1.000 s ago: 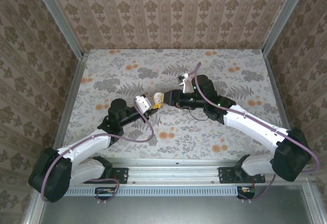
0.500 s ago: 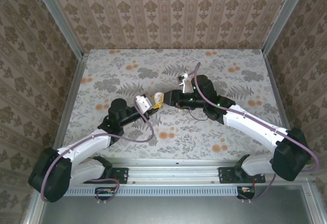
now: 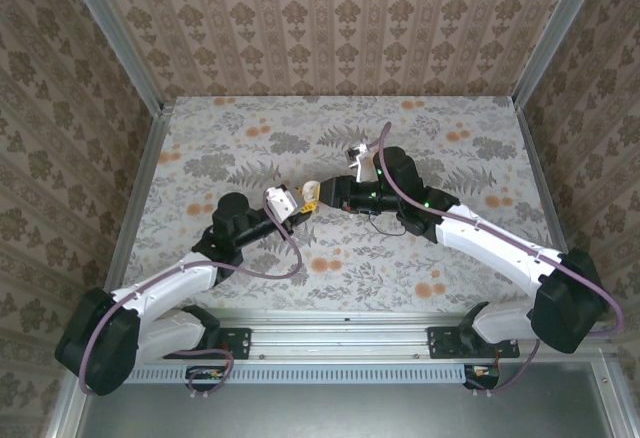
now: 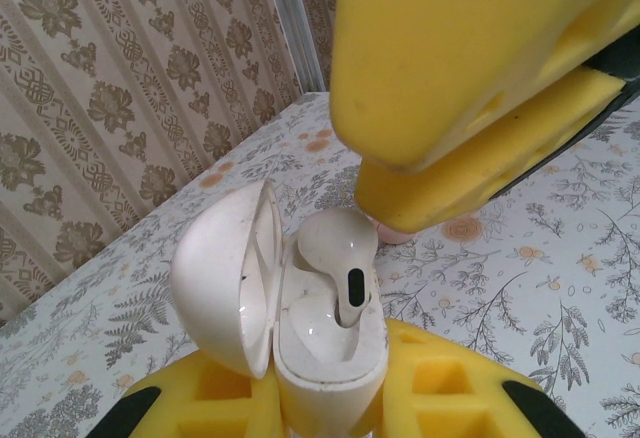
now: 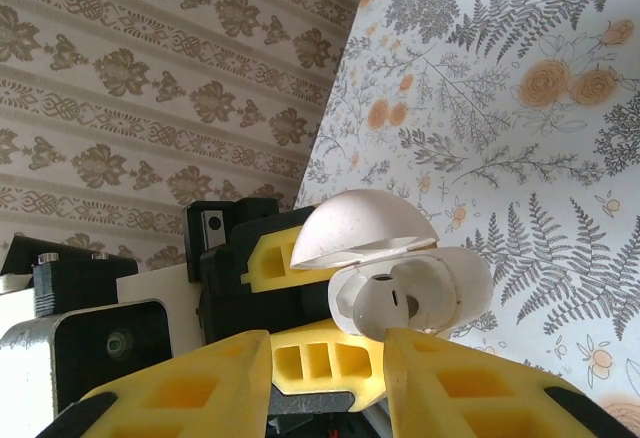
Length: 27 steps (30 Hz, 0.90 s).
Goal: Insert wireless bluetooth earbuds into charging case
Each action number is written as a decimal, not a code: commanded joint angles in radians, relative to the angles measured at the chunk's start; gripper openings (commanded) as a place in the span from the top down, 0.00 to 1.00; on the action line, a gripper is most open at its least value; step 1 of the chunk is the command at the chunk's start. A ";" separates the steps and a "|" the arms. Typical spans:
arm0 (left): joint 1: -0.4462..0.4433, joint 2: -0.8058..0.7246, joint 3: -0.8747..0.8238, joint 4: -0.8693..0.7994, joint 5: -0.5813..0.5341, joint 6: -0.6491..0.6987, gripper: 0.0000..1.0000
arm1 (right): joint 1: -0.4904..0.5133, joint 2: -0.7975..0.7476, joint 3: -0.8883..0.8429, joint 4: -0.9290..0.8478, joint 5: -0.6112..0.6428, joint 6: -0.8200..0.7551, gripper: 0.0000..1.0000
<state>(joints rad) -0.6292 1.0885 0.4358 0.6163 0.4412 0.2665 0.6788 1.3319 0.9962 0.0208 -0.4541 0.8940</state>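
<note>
My left gripper (image 4: 330, 403) is shut on the charging case (image 4: 330, 358), a pale clamshell held upright with its lid (image 4: 225, 278) swung open to the left. One earbud (image 4: 340, 248) sits in the far slot, its stem down and its head above the rim. The near slot looks bare. My right gripper (image 5: 325, 368) hovers right at the case (image 5: 450, 278), jaws apart with nothing between them; one yellow fingertip (image 5: 440, 358) is next to the earbud (image 5: 385, 303). From above, both grippers meet at the case (image 3: 311, 191) mid-table. A small pinkish bit (image 4: 397, 231) under the right fingers (image 4: 470, 48) is unclear.
The floral tabletop (image 3: 440, 118) spreads around the arms, bordered by patterned walls (image 3: 330, 18) with metal corner posts (image 3: 115, 38). The two arms angle in from the near edge and meet at the middle.
The right gripper has stayed in place at the case, but its jaws have narrowed a little. The left arm and the case have stayed put.
</note>
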 commanded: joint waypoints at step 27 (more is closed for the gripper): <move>-0.015 -0.027 0.037 -0.019 -0.004 0.013 0.96 | 0.008 0.021 0.056 0.037 -0.008 -0.017 0.65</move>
<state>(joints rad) -0.6346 1.0832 0.4450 0.6125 0.4263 0.2665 0.6796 1.3441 1.0115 0.0292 -0.4553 0.8913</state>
